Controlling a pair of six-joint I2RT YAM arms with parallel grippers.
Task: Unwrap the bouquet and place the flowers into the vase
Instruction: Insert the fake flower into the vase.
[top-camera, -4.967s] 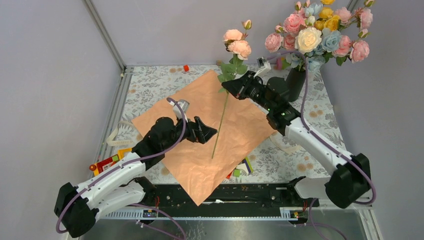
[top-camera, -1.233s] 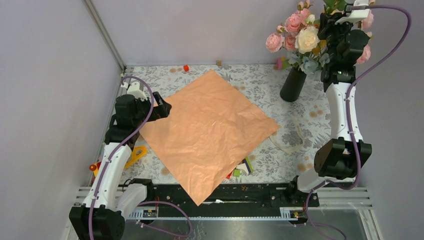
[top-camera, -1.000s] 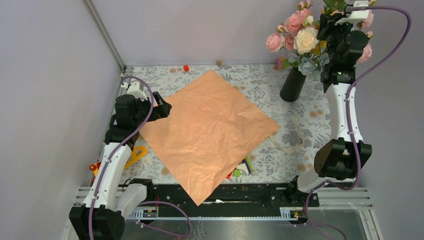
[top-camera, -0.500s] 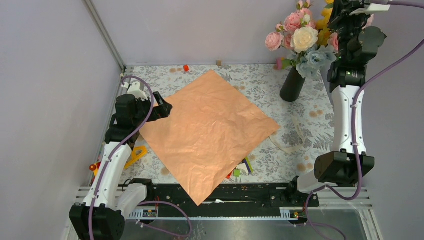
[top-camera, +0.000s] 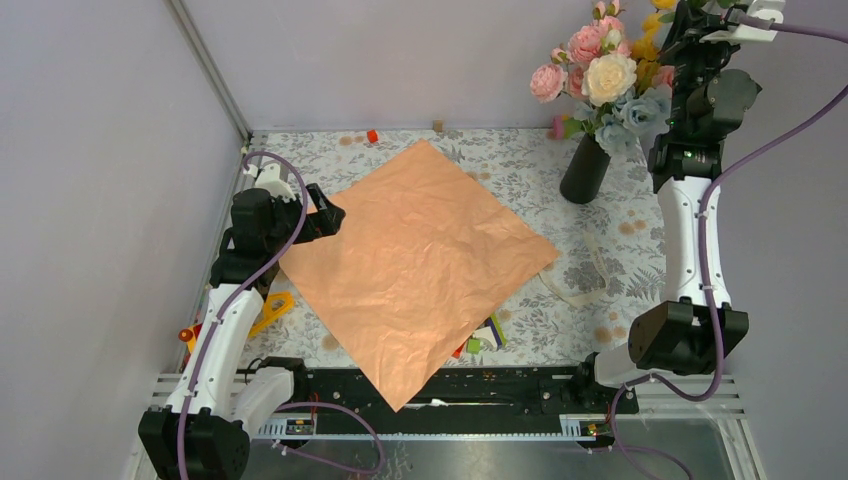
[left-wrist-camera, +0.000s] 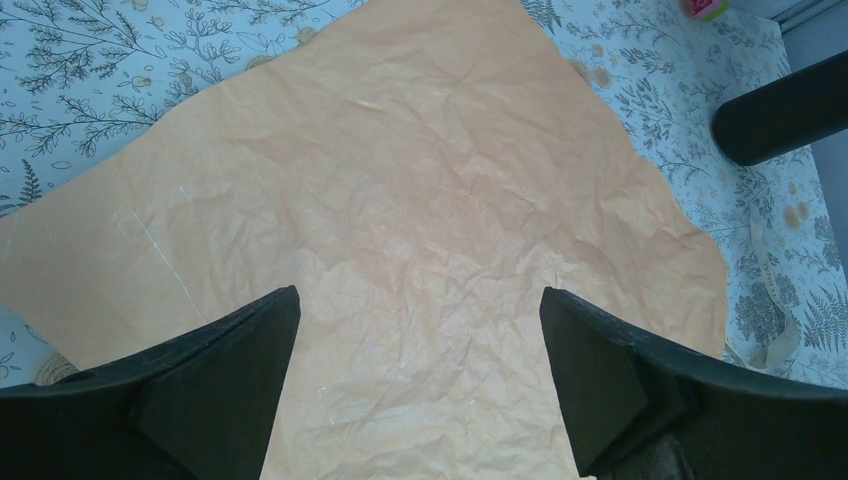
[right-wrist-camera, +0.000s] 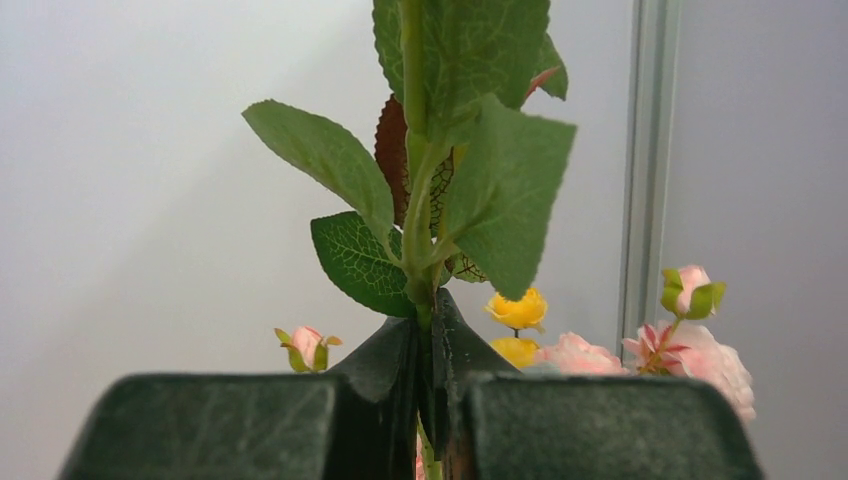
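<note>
The bouquet's crinkled peach paper (top-camera: 420, 255) lies spread flat on the table with nothing on it. The black vase (top-camera: 585, 170) stands at the back right and holds flowers (top-camera: 610, 75) in pink, cream, yellow and pale blue. High above the vase, my right gripper (top-camera: 688, 22) is shut on a green leafy stem (right-wrist-camera: 420, 200); its bloom is out of view. Yellow and pink blooms (right-wrist-camera: 518, 310) show behind the right gripper (right-wrist-camera: 428, 335). At the paper's left corner my left gripper (top-camera: 325, 215) hangs open and empty, and the left gripper (left-wrist-camera: 418, 300) shows the paper (left-wrist-camera: 400, 200) and the vase (left-wrist-camera: 785, 110) beyond.
A pale ribbon (top-camera: 585, 280) lies on the floral cloth to the right of the paper. Small colourful bits (top-camera: 485, 335) stick out under the paper's near edge. A yellow piece (top-camera: 272, 305) lies by the left arm, and a red block (top-camera: 372, 135) sits at the back.
The right arm has lifted and shifted far to the right above the vase, still gripping the stem. The left arm has moved to the left.
</note>
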